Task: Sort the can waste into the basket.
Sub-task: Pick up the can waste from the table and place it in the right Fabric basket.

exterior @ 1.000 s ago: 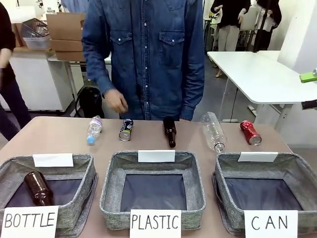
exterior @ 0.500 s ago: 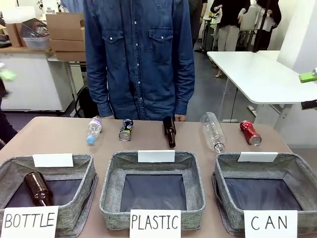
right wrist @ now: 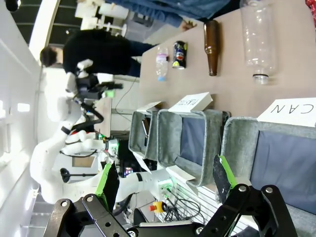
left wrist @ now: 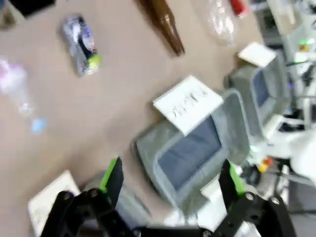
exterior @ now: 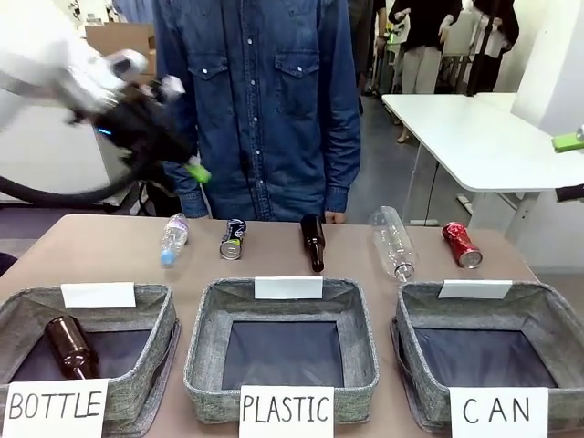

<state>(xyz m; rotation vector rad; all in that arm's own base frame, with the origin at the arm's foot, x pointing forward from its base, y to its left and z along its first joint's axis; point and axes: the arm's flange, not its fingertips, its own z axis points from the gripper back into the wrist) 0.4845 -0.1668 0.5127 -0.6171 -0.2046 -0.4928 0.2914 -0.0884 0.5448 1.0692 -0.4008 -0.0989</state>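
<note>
Logging tabletop (exterior: pixel 109 251), grey CAN basket (exterior: pixel 534 306) on it. Seeing left tool (left wrist: pixel 170 173) raised well left of basket, spread wide, gripping nothing; right tool (right wrist: pixel 165 173) likewise wide, empty. Marking red can (exterior: pixel 462 245) lying just behind basket, dark can (exterior: pixel 233 239) well left of it.

seen past the left pincer (left wrist: pixel 172 175), the grey basket signed plastic (left wrist: pixel 148 158) lies between its two fingers. beyond the tips lies a brown glass bottle (left wrist: pixel 163 22), with a clear plastic bottle (left wrist: pixel 219 19) near it. a small blurred water bottle (left wrist: pixel 17 89) lies off the left-hand finger. well below the pincer in the front view, the bottle-signed basket (exterior: pixel 151 297) holds another brown bottle (exterior: pixel 68 345).
</note>
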